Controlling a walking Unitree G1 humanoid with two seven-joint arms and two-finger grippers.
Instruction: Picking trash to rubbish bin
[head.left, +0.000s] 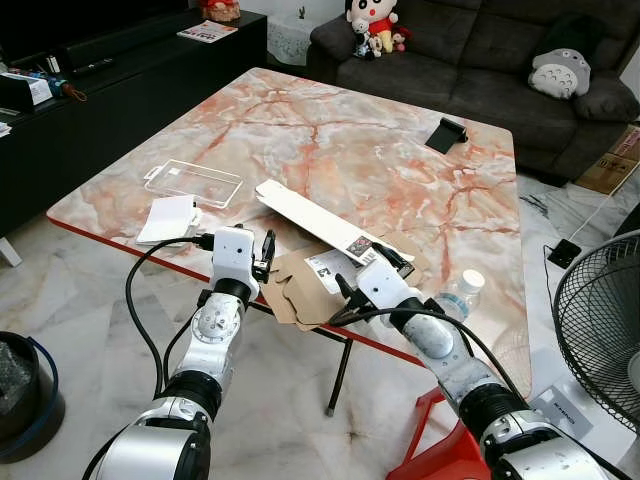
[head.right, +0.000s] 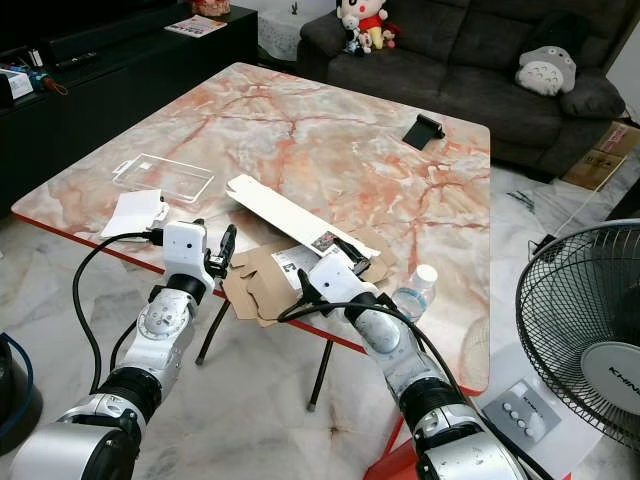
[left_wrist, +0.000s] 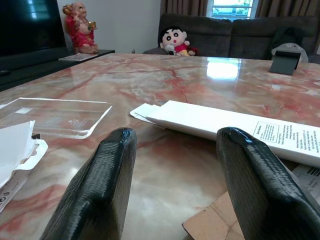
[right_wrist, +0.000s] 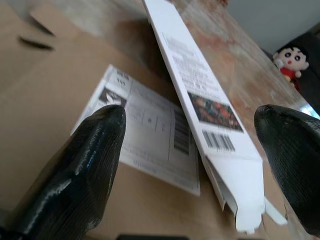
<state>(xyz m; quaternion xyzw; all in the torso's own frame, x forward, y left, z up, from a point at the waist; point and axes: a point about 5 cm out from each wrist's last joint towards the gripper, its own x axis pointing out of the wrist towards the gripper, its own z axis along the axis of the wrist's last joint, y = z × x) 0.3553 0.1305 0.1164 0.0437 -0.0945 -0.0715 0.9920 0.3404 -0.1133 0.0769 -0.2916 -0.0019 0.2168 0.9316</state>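
The right gripper (head.left: 397, 262) is spread wide and holds nothing, low over the flat brown cardboard (head.left: 300, 285) and the near end of the long white box (head.left: 315, 222), by the tabletop's (head.left: 330, 140) front edge. The left gripper (head.left: 268, 255) is also spread and holds nothing, right at that edge beside the cardboard. Just past the right arm, a plastic bottle (head.left: 461, 293) stands near the edge; most of the tabletop behind is bare.

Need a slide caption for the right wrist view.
Open right gripper poised over white box and labelled cardboard.
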